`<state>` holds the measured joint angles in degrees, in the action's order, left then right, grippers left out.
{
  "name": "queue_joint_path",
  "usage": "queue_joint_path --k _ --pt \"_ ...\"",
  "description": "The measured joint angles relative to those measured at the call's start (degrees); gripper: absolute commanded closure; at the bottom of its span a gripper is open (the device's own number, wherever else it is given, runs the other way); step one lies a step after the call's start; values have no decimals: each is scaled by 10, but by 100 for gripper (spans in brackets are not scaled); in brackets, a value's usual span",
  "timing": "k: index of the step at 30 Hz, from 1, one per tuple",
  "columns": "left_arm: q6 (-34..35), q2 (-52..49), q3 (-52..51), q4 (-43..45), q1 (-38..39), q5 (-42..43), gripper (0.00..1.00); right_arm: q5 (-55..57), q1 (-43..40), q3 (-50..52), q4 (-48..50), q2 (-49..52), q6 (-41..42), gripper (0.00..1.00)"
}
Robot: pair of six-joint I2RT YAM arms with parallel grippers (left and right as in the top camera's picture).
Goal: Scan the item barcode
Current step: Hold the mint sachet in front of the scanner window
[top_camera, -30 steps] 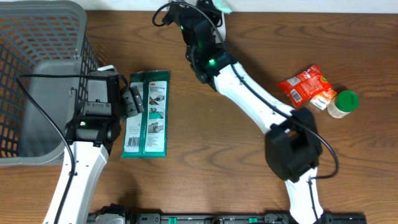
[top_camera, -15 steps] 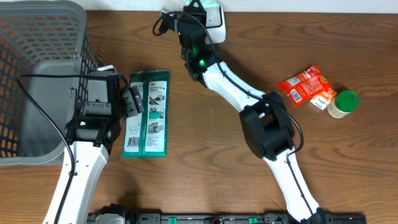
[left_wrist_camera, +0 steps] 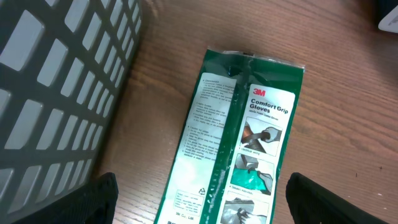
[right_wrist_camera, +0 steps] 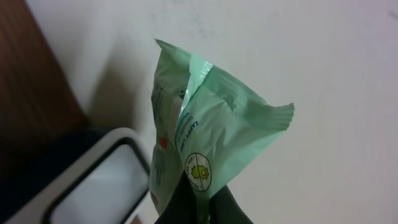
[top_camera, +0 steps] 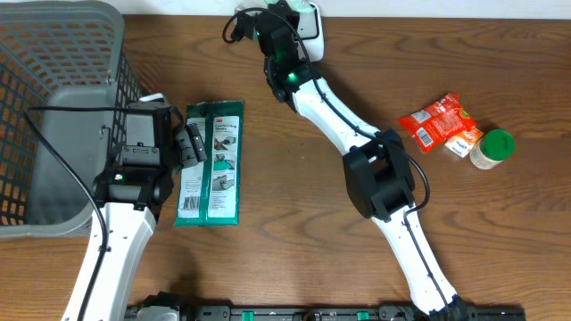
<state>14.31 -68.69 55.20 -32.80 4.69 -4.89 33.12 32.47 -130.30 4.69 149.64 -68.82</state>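
My right gripper [right_wrist_camera: 202, 200] is shut on the lower edge of a light green packet [right_wrist_camera: 211, 130], which stands up crumpled in front of a pale surface. No barcode shows on the side I see. Beside it at lower left lies a white scanner [right_wrist_camera: 93, 180] with a dark-framed window. Overhead, the right gripper [top_camera: 287, 16] reaches to the table's back edge, over the scanner [top_camera: 310, 21]. My left gripper [left_wrist_camera: 214, 205] is open, its fingers either side of a green 3M gloves pack [left_wrist_camera: 242, 143] lying flat on the table, and not touching it.
A grey mesh basket [top_camera: 53, 53] fills the far left, close beside the left arm. A red snack packet [top_camera: 434, 120] and a green-lidded jar [top_camera: 492, 147] lie at the right. The gloves pack [top_camera: 211, 162] lies left of centre.
My right arm has come down at the back edge with the green packet, by the white scanner. The left arm and the gloves pack have not moved.
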Motion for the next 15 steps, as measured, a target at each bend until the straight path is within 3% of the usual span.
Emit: queue_joint_path --k 4,15 --pt "0 0 0 0 0 0 13 -7 0 -1 -40 2 26 99" --pt "0 0 0 0 0 0 13 -10 -17 -2 6 14 22 99"
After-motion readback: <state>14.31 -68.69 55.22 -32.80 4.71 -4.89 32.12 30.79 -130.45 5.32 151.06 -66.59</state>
